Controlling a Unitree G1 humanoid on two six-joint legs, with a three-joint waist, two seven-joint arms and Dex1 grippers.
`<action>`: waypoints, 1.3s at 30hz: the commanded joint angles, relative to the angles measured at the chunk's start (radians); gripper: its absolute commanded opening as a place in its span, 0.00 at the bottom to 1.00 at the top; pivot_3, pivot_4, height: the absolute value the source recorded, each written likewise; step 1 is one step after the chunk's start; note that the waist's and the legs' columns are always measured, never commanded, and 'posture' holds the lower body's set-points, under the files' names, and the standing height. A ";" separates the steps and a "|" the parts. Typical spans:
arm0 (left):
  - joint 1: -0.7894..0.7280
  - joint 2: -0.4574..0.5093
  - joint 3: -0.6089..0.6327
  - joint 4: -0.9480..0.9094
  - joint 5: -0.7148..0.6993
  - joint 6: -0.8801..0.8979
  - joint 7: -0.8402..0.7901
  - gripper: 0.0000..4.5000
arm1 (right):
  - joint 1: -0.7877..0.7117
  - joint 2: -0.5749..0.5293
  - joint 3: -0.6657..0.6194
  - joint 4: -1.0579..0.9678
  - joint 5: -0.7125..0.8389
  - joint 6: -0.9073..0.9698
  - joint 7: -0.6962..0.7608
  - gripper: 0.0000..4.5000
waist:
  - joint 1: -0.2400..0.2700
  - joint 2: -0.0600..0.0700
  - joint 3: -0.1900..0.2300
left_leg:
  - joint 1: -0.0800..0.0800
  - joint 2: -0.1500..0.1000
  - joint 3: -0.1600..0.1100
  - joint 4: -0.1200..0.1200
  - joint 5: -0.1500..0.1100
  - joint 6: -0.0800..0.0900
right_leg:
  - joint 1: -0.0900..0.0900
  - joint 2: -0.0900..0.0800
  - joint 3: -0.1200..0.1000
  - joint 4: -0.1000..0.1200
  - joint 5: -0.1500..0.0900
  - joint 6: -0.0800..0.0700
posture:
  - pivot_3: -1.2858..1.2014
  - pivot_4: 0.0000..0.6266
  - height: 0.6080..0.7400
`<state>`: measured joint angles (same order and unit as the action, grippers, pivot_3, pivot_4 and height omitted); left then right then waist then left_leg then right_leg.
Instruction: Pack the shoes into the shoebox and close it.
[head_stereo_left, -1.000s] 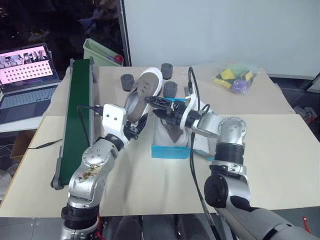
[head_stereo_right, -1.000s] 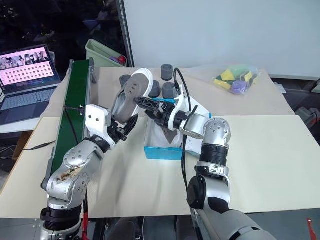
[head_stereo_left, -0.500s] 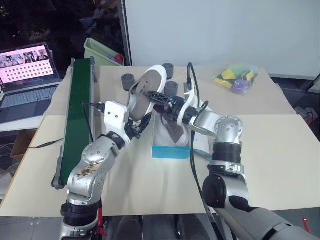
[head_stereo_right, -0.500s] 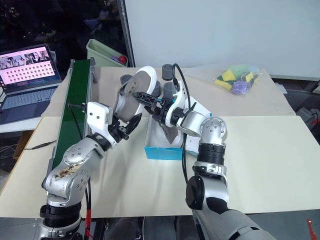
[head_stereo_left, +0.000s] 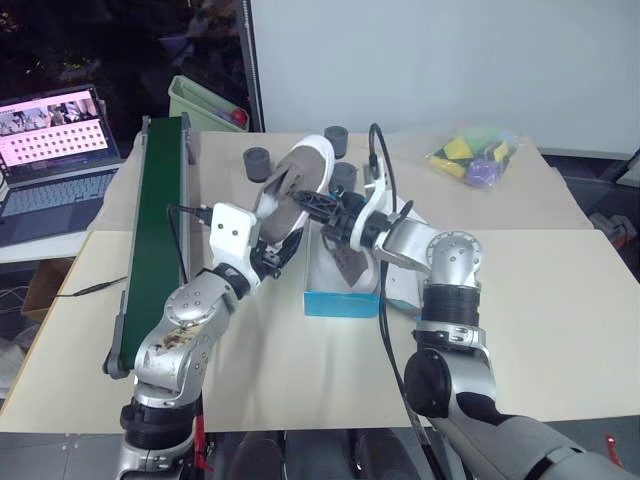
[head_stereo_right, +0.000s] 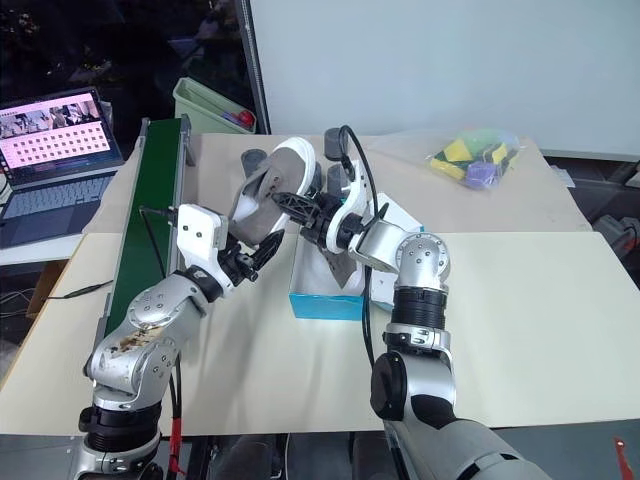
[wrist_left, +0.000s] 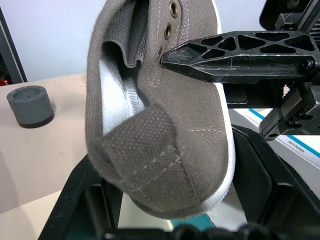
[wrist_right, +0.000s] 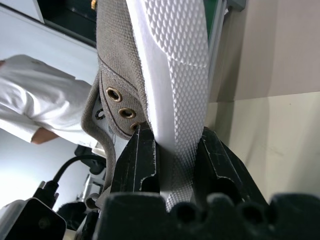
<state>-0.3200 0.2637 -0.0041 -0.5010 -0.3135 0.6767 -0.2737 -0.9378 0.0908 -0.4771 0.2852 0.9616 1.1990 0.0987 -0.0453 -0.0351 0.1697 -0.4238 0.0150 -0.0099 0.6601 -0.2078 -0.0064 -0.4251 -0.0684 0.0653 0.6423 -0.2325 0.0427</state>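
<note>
The right claw (wrist_right: 170, 150) pinches the thick white sole and grey-brown canvas side of a sneaker (head_stereo_left: 290, 190), while the left claw (wrist_left: 165, 200) clamps its heel from below. The shoe hangs tilted in the air, just left of the open bright blue cardboard shoebox (head_stereo_left: 342, 300) standing on the beige surface (head_stereo_left: 560, 300).

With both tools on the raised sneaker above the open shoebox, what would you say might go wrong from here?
1. The right tool pinches just the sole edge and upper of the raised sneaker; if the left tool at the heel lets go, the sneaker may swing or slip.
2. Another sneaker already lies in the shoebox, so the raised one may catch on it and sit too high for closing.
3. A dropped sneaker could hit the grey cylinders.
</note>
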 joint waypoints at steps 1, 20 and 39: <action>-0.015 0.001 -0.062 -0.046 -0.012 -0.035 -0.051 0.57 | -0.068 0.071 -0.066 -0.017 0.140 -0.029 -0.063 0.10 | 0.000 0.000 0.000 | 0.000 0.000 0.000 0.000 0.000 0.000 | 0.000 0.000 0.000 0.000 0.000 0.000 | 0.52 0.24 0.92; 0.072 0.041 -0.031 -0.057 -0.024 -0.046 -0.061 0.98 | -0.254 -0.433 0.262 0.234 -0.097 0.083 -0.015 0.10 | 0.001 0.002 0.001 | -0.001 0.000 0.002 0.000 0.000 0.001 | 0.000 0.000 0.001 -0.003 0.000 0.000 | 0.52 0.24 0.92; 0.092 0.045 -0.040 -0.080 -0.017 -0.052 -0.064 0.98 | -0.341 -0.326 0.690 0.599 -0.517 0.012 0.451 0.10 | -0.002 0.002 0.001 | 0.000 0.001 0.003 0.000 -0.001 0.001 | -0.001 0.002 0.002 -0.001 0.000 0.000 | 0.52 0.24 0.92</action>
<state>-0.2276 0.3064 -0.0418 -0.5323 -0.3331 0.6507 -0.3354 -1.2594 -0.2482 0.1898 0.8527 0.4818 1.2458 0.5152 -0.0475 -0.0330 0.1711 -0.4230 0.0165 -0.0069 0.6598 -0.2085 -0.0050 -0.4256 -0.0664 0.0674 0.6413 -0.2328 0.0425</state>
